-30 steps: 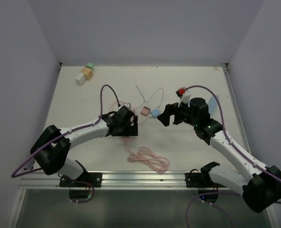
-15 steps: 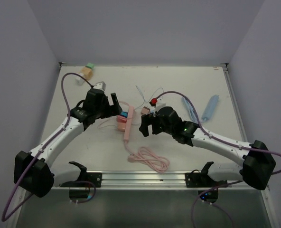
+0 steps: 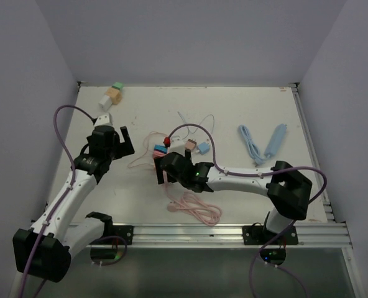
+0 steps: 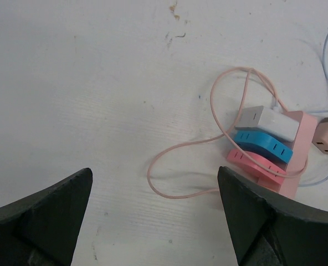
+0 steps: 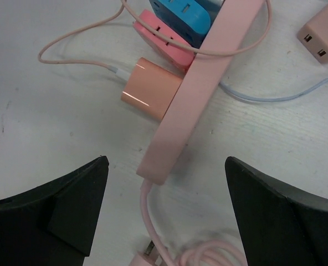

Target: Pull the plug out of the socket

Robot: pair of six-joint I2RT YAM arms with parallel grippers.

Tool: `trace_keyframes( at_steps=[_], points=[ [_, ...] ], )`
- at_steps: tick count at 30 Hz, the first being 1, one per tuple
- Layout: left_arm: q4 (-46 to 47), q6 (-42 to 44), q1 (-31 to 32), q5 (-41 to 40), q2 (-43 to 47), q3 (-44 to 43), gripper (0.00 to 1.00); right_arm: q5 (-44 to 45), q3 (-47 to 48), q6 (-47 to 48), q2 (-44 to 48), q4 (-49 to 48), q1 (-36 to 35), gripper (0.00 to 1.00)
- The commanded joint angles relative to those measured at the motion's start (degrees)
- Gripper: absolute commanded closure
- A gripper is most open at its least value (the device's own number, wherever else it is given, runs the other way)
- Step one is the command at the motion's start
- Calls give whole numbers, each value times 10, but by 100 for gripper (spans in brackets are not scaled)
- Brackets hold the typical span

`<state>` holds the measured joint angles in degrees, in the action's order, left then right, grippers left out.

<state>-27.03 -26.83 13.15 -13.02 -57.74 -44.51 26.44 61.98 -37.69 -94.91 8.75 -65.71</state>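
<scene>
Handover: left tool [image 4: 153, 173], apart, has backed off left while right tool [image 5: 165, 162], also apart, now hovers over strip [image 5: 200, 94] mid surface [image 3: 283, 112], peach plug [image 5: 150, 88] still seated, so no pull yet.

Top camera is looking down from above and behind at the whole bench [image 3: 246, 112]. Both wrist cameras are pointing down at a slant: left from farther off, right much nearer (pink socket strip [image 5: 203, 94] crossing mid-frame). All three are sharing that strip.
</scene>
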Motion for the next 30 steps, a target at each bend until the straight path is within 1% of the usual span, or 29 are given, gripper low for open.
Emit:
trace_keyframes(
  at_steps=[1,7,11,13,17,19,23,26,27,30],
  points=[
    [22,21,-4,-55,36,18,2,46,56,-42,-47,18,-8,11],
    [19,20,-4,-56,41,20,2,51,79,-70,-111,26,-8,15],
    [20,20,-4,-52,44,21,2,56,92,-78,-135,31,-8,17],
    [22,21,-4,-48,43,21,3,56,91,-80,-142,32,-8,20],
    [22,23,-4,-41,39,22,3,57,86,-79,-156,37,-6,24],
    [22,22,-4,-42,37,21,3,58,80,-79,-152,42,1,28],
    [23,23,-4,-37,36,23,3,55,30,-64,-124,34,21,35],
    [25,25,-5,-30,34,25,3,38,-10,-30,-94,10,38,44],
    [27,25,-5,-28,33,24,3,32,-19,-23,-87,5,47,48],
    [28,27,-5,-20,28,24,3,13,-57,8,-56,-16,72,51]
  ],
)
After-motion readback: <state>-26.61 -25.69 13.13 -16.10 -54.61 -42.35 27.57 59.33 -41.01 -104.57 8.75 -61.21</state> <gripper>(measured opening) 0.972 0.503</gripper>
